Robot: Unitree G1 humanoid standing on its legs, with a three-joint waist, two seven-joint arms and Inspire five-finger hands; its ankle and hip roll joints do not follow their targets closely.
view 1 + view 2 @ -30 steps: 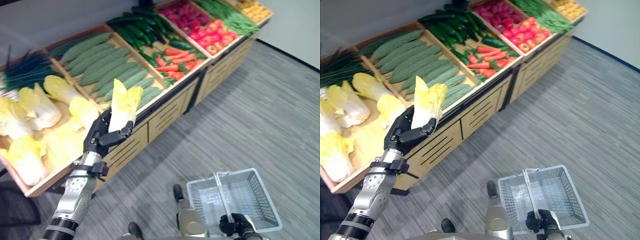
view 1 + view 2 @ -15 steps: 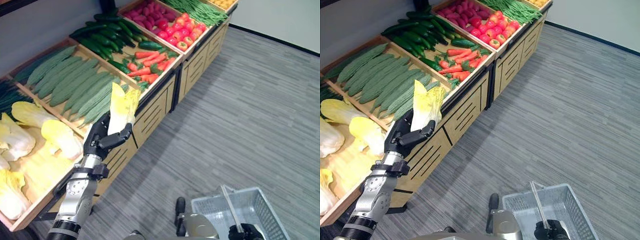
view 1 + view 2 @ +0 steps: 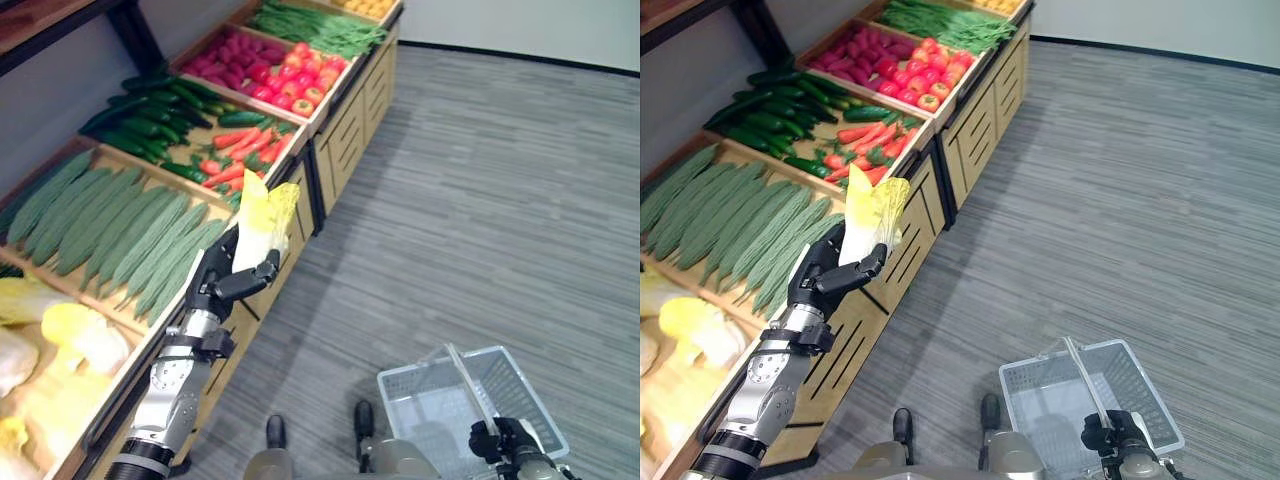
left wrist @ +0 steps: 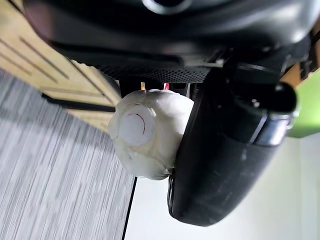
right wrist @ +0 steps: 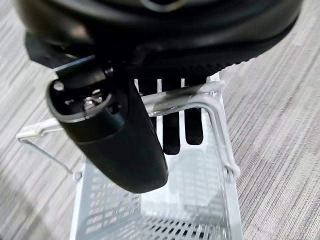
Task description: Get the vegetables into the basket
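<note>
The left hand, fingers curled round a cabbage, holds it upright above the stand's edge. Since a second ago the view has swung along the stand, while the grip looks unchanged. The right hand grips the handle of the basket, well apart, low over the floor. The cabbage probably goes there next.

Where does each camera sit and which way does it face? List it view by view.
Left eye view, head: looks down at the produce stand; left hand holds a cabbage.
Right eye view: same scene, slightly offset; right hand grips the basket handle.
Left wrist view: along the hand at the cabbage's cut base.
Right wrist view: down into the basket.
Both eye views share cabbage and basket.
</note>
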